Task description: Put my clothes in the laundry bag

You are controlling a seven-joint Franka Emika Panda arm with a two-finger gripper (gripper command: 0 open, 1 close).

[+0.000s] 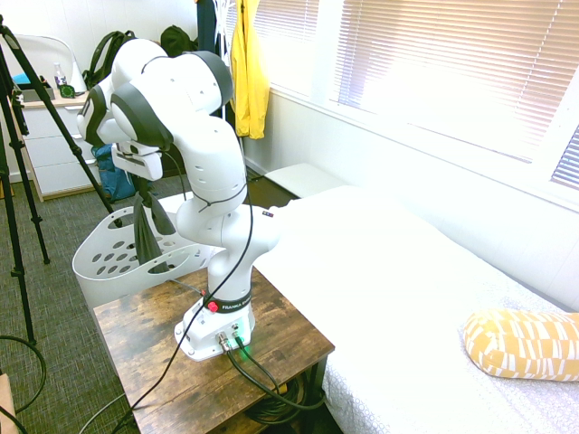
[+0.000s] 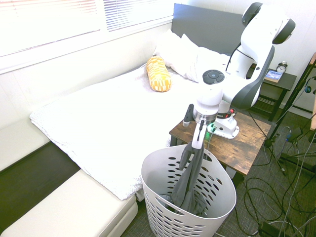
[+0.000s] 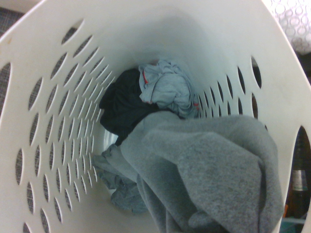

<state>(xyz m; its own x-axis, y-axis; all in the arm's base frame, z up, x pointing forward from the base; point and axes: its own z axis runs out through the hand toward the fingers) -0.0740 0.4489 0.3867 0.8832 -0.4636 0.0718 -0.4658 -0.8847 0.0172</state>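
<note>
While the second exterior view shows the gripper [image 2: 197, 132] closed on the top of the charcoal-grey garment [image 2: 190, 173], pointing down directly above the white laundry basket [image 2: 163, 207], the first exterior view hides most of this behind the arm and shows only a dark strip of the garment [image 1: 145, 237] hanging into the basket [image 1: 113, 258]. The wrist view looks into the basket [image 3: 58, 121]: at its bottom lie a crumpled light blue cloth [image 3: 167, 87] and a black cloth [image 3: 124, 104], and the grey garment [image 3: 209, 170] fills the near part of the picture above them. From the closed fingers the garment hangs straight down, and its lower end is already inside the basket, below the rim. The basket stands just beside the wooden table [image 2: 247, 143] and near the white bed [image 2: 108, 113].
</note>
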